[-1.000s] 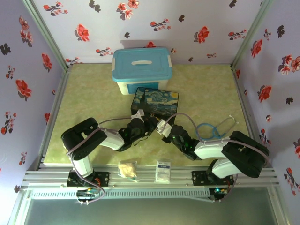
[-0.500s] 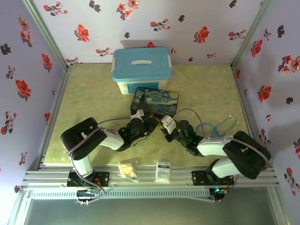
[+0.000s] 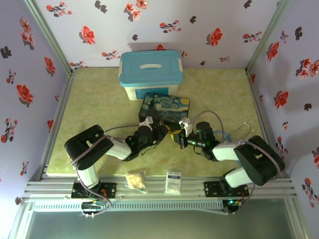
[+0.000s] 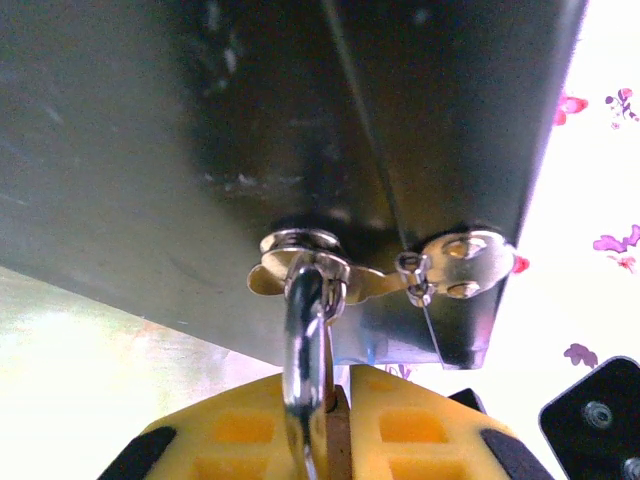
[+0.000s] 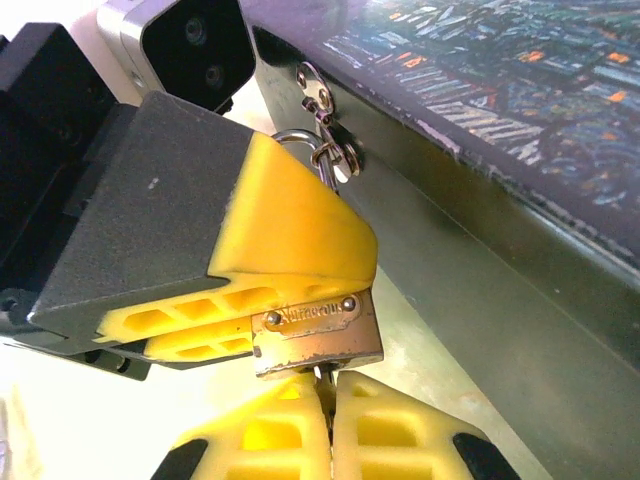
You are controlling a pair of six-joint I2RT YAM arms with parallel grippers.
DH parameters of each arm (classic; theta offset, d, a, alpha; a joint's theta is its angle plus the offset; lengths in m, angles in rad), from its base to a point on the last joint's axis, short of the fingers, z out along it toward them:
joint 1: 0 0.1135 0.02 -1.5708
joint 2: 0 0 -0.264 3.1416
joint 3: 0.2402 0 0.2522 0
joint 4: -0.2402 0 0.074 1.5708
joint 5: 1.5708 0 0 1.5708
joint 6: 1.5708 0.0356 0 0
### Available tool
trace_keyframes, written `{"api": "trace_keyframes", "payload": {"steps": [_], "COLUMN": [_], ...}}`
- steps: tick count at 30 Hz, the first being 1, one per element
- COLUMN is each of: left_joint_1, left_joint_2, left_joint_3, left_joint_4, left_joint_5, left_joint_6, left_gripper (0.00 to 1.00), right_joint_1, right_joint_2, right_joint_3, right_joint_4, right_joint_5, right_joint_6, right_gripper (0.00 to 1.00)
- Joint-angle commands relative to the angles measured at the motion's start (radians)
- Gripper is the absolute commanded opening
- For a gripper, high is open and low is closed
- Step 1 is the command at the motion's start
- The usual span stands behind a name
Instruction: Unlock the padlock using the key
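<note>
Currently, left gripper (image 4: 335,445): clenched on padlock (image 5: 316,338)
right gripper (image 5: 326,425): pinching key (image 5: 321,374), tip at padlock's underside
risk: key likely slips or bends if twisted off-axis

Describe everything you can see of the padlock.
The padlock is small, brass-coloured and scuffed, with an engraved, two-rivet face. Its silver shackle is threaded through the tin's hasp. The left tool clamps its body between yellow pads; the right tool holds the key at its keyhole end.
</note>
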Motion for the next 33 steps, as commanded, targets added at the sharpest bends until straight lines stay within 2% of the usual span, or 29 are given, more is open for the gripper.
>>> {"api": "trace_keyframes", "payload": {"steps": [1, 3, 8, 10, 12, 16, 21, 24, 26, 33], "left_joint_1": [0.002, 0.002, 0.002, 0.002, 0.002, 0.003, 0.002, 0.002, 0.002, 0.006], "left_joint_2": [0.002, 0.008, 0.027, 0.03, 0.027, 0.024, 0.031, 0.029, 0.027, 0.041], "left_joint_3": [-0.008, -0.007, -0.01, -0.009, -0.003, 0.002, 0.003, 0.004, 0.013, 0.029], "left_joint_4": [0.046, 0.041, 0.029, 0.024, -0.002, -0.023, -0.04, -0.054, -0.081, -0.143], "left_joint_5": [0.018, 0.019, 0.017, 0.017, 0.017, 0.017, 0.021, 0.021, 0.024, 0.062], "left_joint_6": [0.026, 0.028, 0.032, 0.04, 0.051, 0.062, 0.06, 0.062, 0.072, 0.085], "left_gripper": [0.03, 0.1, 0.19, 0.19, 0.24, 0.17, 0.23, 0.32, 0.32, 0.16], "right_joint_1": [-0.012, -0.013, -0.012, -0.011, -0.011, -0.01, -0.004, 0.004, 0.022, 0.051], "right_joint_2": [0.003, 0.008, 0.011, 0.01, 0.012, 0.014, 0.005, 0.007, 0.008, 0.018], "right_joint_3": [0.038, 0.03, 0.033, 0.035, 0.036, 0.042, 0.075, 0.083, 0.094, 0.126], "right_joint_4": [0.078, 0.106, 0.097, 0.093, 0.09, 0.071, -0.08, -0.11, -0.143, -0.226], "right_joint_5": [-0.062, -0.064, -0.069, -0.069, -0.073, -0.084, -0.047, -0.024, -0.01, 0.038], "right_joint_6": [0.086, 0.097, 0.12, 0.124, 0.128, 0.118, 0.051, 0.042, 0.025, -0.002], "right_gripper": [0.0, 0.0, 0.0, 0.0, 0.0, 0.0, 0.0, 0.0, 0.0, 0.0]}}
